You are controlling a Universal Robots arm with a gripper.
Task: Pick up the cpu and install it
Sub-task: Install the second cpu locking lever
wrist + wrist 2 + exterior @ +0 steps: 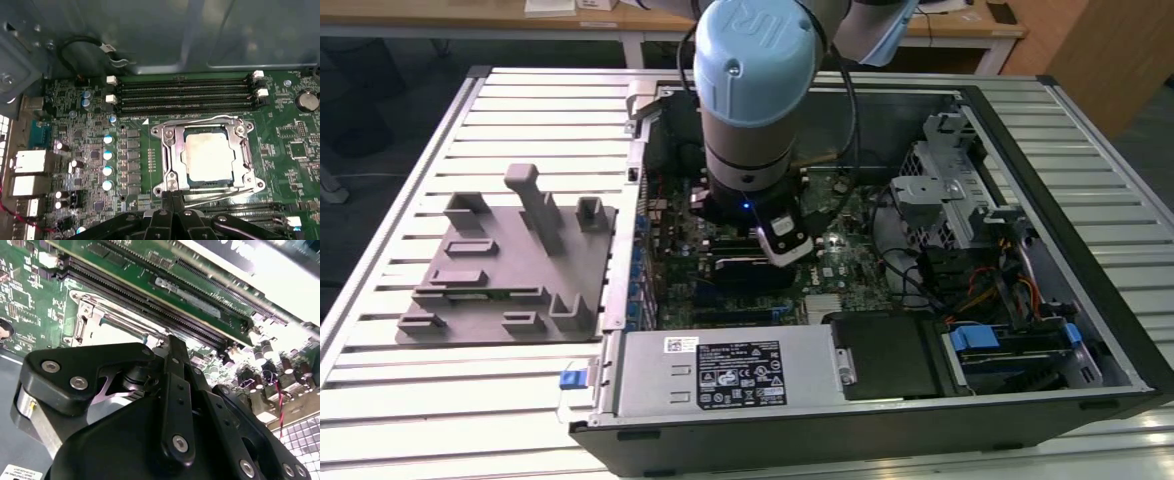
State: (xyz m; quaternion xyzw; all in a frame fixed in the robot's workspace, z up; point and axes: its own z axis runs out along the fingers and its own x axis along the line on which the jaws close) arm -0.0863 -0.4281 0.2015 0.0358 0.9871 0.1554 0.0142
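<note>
The cpu, a small square chip with a silvery-white top, lies flat inside the metal-framed socket on the green motherboard. In the second wrist view a pale patch of the cpu shows inside the socket frame, just beyond the black fingers. My gripper hangs low over the board beside the socket's edge, apart from the chip. Its two thin fingertips sit pressed together with nothing between them. In the exterior view the gripper is deep inside the open computer case.
A grey tray with moulded holders lies on the slatted table at the exterior view's left. Memory slots run along one side of the socket. A power supply, a drive cage and cables crowd the case.
</note>
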